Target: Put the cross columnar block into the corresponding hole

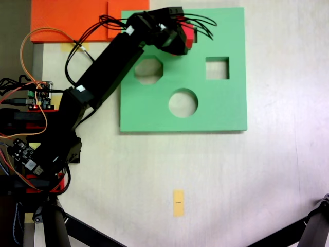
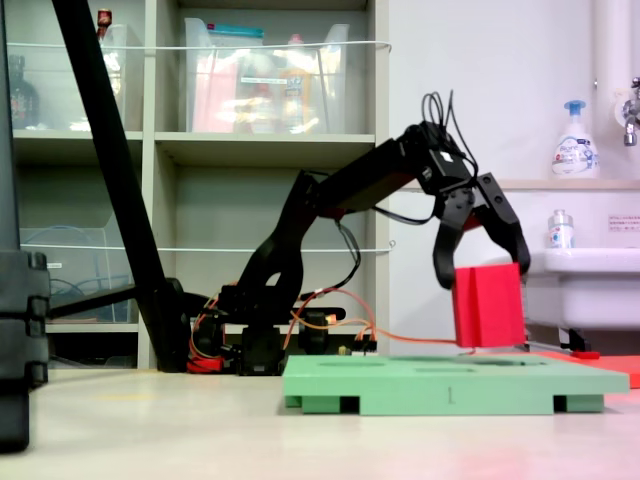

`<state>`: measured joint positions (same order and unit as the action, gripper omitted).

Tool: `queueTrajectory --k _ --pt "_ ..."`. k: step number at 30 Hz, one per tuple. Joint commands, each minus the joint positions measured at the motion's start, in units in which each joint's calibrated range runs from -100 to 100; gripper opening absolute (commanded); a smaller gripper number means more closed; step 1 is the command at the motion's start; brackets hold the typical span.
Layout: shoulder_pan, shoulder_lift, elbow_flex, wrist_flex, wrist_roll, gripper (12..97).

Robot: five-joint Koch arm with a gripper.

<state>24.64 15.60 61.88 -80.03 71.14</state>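
The cross columnar block [image 1: 190,34] is bright red and sits between the jaws of my gripper [image 1: 188,31] over the far part of the green foam board [image 1: 226,108]. From the side, the block [image 2: 487,310] hangs slightly tilted with its lower edge just above the board [image 2: 450,385]. My gripper [image 2: 484,272] clasps its top, one finger on each side. The corresponding hole is hidden under the gripper and arm in the view from above. Octagonal [image 1: 148,70], square [image 1: 217,68] and round [image 1: 183,103] cutouts show.
An orange sheet [image 1: 72,18] lies beyond the board's far left corner. The arm's base with circuit boards and wires [image 1: 31,103] is at the left. A yellow tape strip [image 1: 178,203] marks the table nearer me. Black stand legs [image 1: 313,226] cross the lower corners.
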Motion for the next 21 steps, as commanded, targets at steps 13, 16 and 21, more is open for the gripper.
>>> queueTrajectory --k 13,16,21 --pt "1.03 2.00 4.92 10.84 -1.56 49.0" --pt "1.17 2.42 4.92 11.13 -1.56 49.0" --pt "1.27 2.84 4.92 11.52 -1.56 49.1"
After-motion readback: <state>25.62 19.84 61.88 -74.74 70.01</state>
